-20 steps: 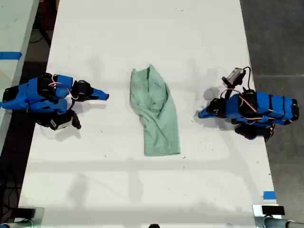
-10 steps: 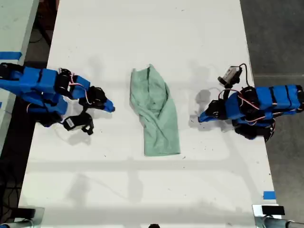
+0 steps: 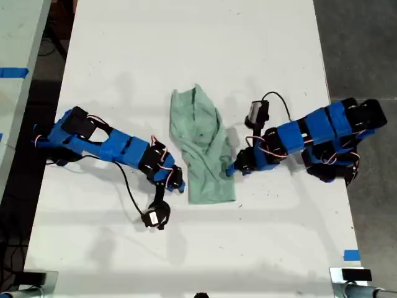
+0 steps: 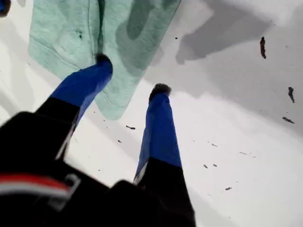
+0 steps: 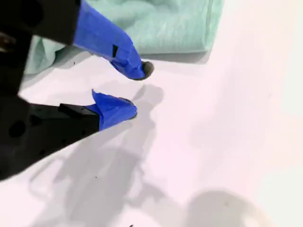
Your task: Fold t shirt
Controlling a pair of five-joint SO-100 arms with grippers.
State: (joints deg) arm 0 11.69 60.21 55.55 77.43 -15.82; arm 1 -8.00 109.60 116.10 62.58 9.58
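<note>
The pale mint-green t shirt [image 3: 201, 143] lies crumpled lengthwise in the middle of the white table [image 3: 186, 49]. My first gripper [image 3: 229, 169] comes in from the exterior view's right and stands open at the shirt's near hem. In the first wrist view the gripper [image 4: 130, 73] has one fingertip [image 4: 102, 61] on the t shirt [image 4: 66, 28] and the other on bare table. My second gripper [image 3: 178, 185] comes in from the exterior view's left. It [image 5: 137, 90] is open beside the corner of the t shirt [image 5: 161, 23] and does not touch it.
A black camera module on a cable [image 3: 155, 217] hangs beside the second arm. Small dark specks [image 4: 262, 47] dot the table near my first gripper. A blue tape mark [image 3: 352, 254] sits at the exterior view's lower right. Grey floor [image 3: 366, 49] borders the table there.
Both arms have stretched inward from the table's sides to the shirt's near end. The shirt has not moved.
</note>
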